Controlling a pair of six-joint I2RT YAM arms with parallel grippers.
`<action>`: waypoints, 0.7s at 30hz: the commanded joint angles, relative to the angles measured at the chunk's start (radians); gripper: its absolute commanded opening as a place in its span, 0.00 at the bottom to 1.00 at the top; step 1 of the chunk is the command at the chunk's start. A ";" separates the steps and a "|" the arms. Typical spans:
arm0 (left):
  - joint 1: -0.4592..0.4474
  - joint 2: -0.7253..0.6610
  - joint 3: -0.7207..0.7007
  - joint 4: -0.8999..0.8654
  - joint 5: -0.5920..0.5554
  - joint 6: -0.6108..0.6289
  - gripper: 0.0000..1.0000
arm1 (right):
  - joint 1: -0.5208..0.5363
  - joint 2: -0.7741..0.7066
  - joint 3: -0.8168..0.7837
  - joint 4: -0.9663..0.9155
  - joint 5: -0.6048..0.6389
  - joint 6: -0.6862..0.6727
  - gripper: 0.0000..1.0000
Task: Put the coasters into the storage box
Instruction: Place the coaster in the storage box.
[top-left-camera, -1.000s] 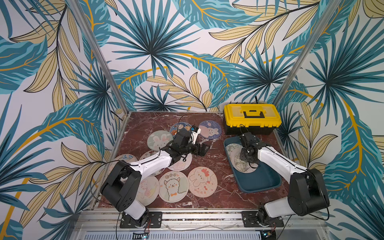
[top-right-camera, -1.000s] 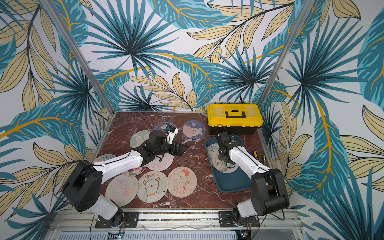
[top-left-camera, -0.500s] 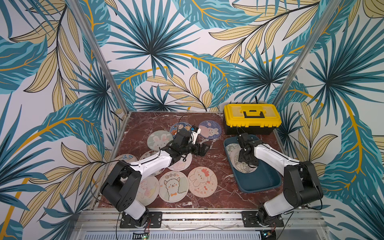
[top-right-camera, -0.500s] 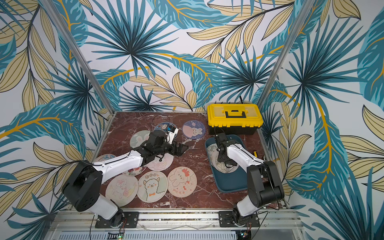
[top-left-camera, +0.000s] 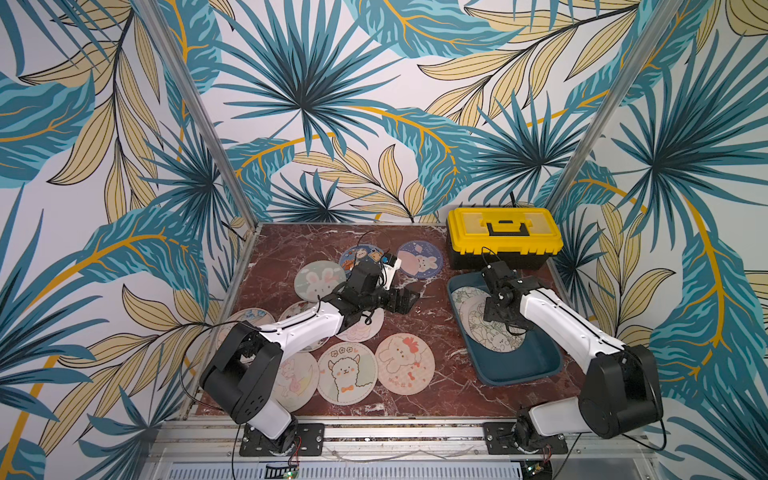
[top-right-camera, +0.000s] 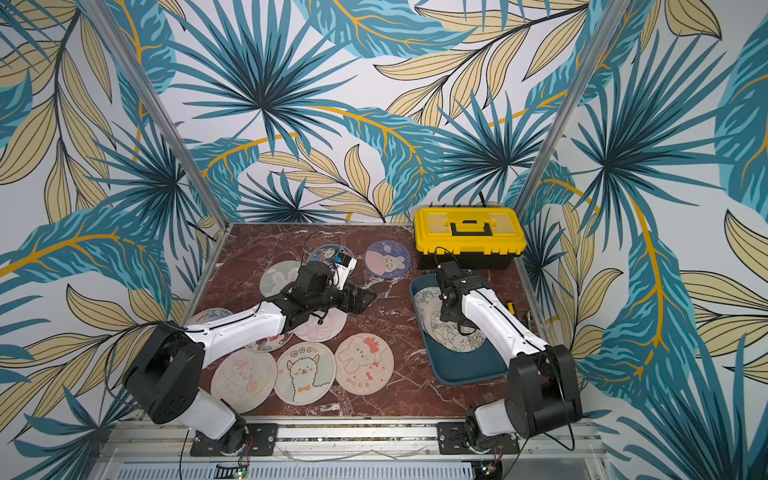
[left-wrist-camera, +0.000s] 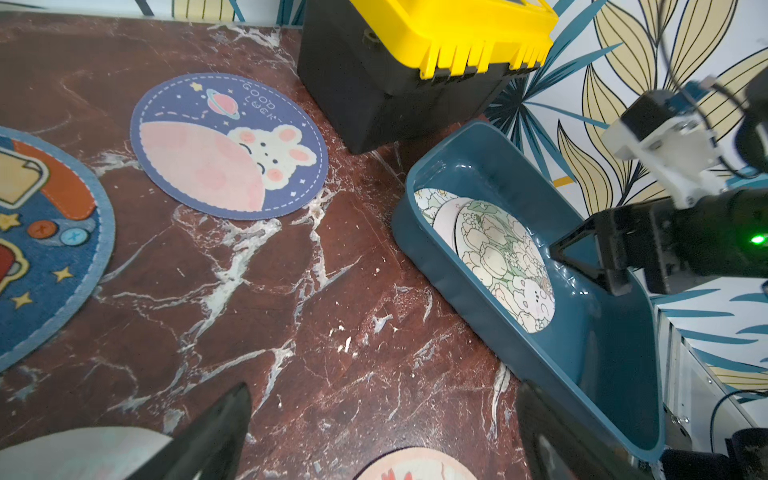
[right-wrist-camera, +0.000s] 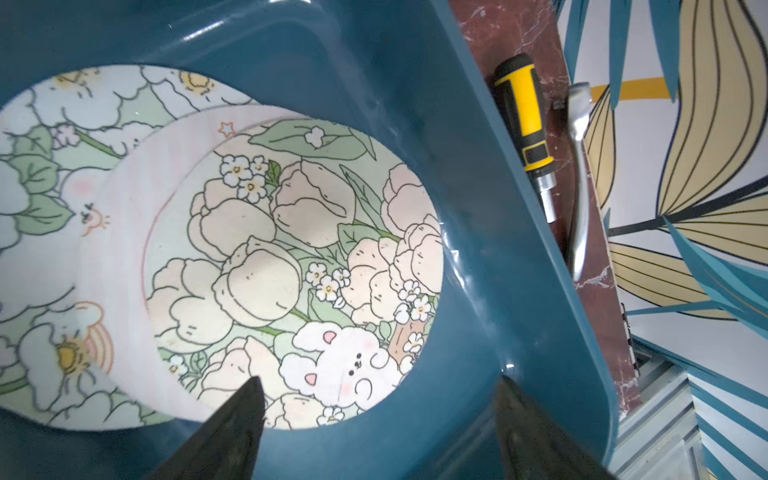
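The teal storage box (top-left-camera: 536, 365) sits at the right of the table and holds three overlapping coasters. The topmost, a tulip-and-bunny coaster (right-wrist-camera: 299, 266), lies flat against the box's wall (right-wrist-camera: 478, 208). My right gripper (right-wrist-camera: 379, 386) hangs open just above its edge, nothing between the fingers; in a top view the right gripper (top-left-camera: 496, 311) points down into the box. My left gripper (left-wrist-camera: 384, 390) stands open and empty over bare marble, left of the box (left-wrist-camera: 457, 291). Several coasters lie on the table: a blue planet-bunny coaster (top-left-camera: 419, 259), an alpaca coaster (top-left-camera: 347, 372), a pink bunny coaster (top-left-camera: 404, 363); others lie partly under the left arm.
A yellow-lidded black toolbox (top-left-camera: 504, 237) stands right behind the storage box. A yellow-and-black screwdriver (right-wrist-camera: 525, 124) and a silver metal tool (right-wrist-camera: 579, 178) lie in the narrow strip between the box and the right wall. Patterned walls close in the back and sides.
My right gripper's jaws have opened over the box, and the tulip coaster now lies free inside it. The left arm has not moved.
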 joint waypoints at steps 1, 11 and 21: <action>-0.004 -0.045 -0.042 -0.045 0.005 0.017 0.99 | 0.000 -0.044 0.018 -0.027 -0.072 -0.038 0.86; -0.073 -0.086 -0.079 -0.204 -0.036 0.036 0.99 | 0.090 -0.081 0.013 0.097 -0.325 -0.110 0.86; -0.119 -0.211 -0.218 -0.245 -0.033 0.035 0.99 | 0.255 -0.025 0.072 0.178 -0.372 -0.094 0.85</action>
